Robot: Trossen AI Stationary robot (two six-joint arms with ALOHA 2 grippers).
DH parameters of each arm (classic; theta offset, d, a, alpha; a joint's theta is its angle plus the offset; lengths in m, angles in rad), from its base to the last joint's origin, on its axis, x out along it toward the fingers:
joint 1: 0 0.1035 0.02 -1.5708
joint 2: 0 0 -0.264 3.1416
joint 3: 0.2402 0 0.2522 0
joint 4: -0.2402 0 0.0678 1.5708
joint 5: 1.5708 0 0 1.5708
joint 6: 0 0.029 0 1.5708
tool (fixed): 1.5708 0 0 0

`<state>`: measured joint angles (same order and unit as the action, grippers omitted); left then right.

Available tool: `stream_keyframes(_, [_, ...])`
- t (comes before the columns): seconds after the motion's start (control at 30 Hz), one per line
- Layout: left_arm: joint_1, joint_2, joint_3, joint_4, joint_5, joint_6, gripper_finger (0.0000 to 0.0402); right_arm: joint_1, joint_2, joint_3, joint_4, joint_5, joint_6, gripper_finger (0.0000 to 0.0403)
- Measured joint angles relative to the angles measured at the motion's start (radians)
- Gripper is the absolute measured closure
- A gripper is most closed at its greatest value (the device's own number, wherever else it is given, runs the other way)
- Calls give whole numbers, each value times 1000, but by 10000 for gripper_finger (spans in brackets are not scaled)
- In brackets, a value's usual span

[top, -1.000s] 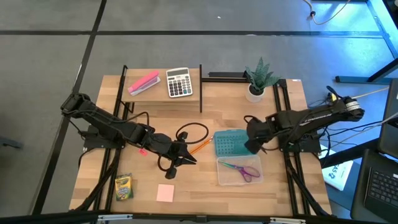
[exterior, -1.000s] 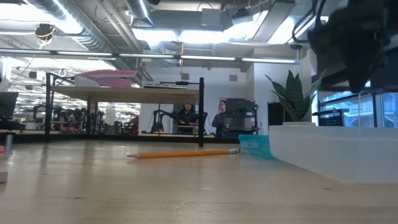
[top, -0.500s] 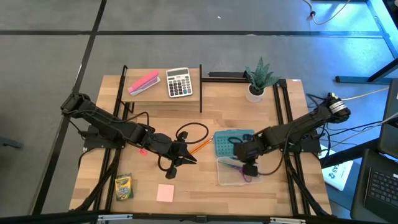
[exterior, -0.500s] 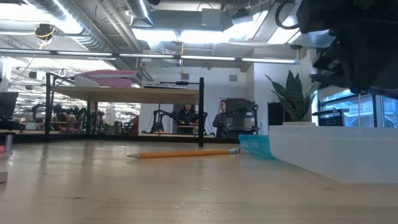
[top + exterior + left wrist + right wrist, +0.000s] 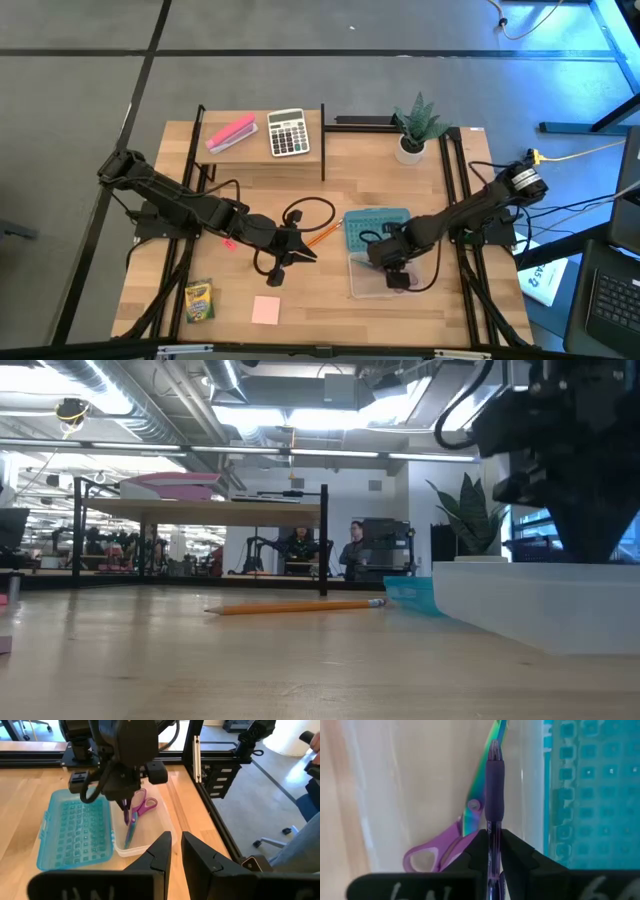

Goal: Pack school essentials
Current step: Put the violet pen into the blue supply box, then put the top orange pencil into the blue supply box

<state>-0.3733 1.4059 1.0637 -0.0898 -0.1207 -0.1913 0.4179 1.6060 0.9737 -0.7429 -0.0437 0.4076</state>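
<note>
From above, the right end effector [image 5: 392, 272] hangs over the clear bin [image 5: 360, 290], which lies on the table [image 5: 330, 325] just beside the teal lid [image 5: 352, 238]. The left end effector [image 5: 291, 250] waits near the bin, beside the orange pencil [image 5: 322, 235]. The crayon box [image 5: 199, 300] and pink notepad [image 5: 266, 310] lie well apart from the bin, not yet packed.

At table height, the pencil [image 5: 295, 606] lies flat near the bin's wall [image 5: 530, 615], with the right arm dark above it.

The left wrist camera shows its own fingers [image 5: 159, 851] nearly shut on nothing. Ahead, the right end effector [image 5: 125, 809] points a purple pen [image 5: 125, 813] down into the bin, over the purple-handled scissors [image 5: 136, 810] inside it.

The right wrist camera shows the fingers [image 5: 479, 851] clamped narrowly on the pen [image 5: 494, 780], its tip above the scissors' blade [image 5: 485, 775] and close to the bin wall beside the lid [image 5: 585, 790].

Judging from this, a release here could drop the pen onto the scissors, where it may bounce or roll. Drifting toward the lid, the tip might catch the bin's rim, tipping the pen out onto the table.
</note>
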Motion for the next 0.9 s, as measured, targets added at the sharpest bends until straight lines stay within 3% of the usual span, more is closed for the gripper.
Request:
stream_keyframes(0.37, [0, 0, 0, 0, 0, 0, 364, -15, 71, 0, 0, -3, 9, 358])
stream_keyframes(0.73, [0, 0, 0, 0, 0, 0, 364, -32, 77, 0, 2, -3, 7, 289])
stream_keyframes(0.9, [0, 0, 0, -3, 2, -8, 364, -32, 71, 0, -1, -17, 34, 275])
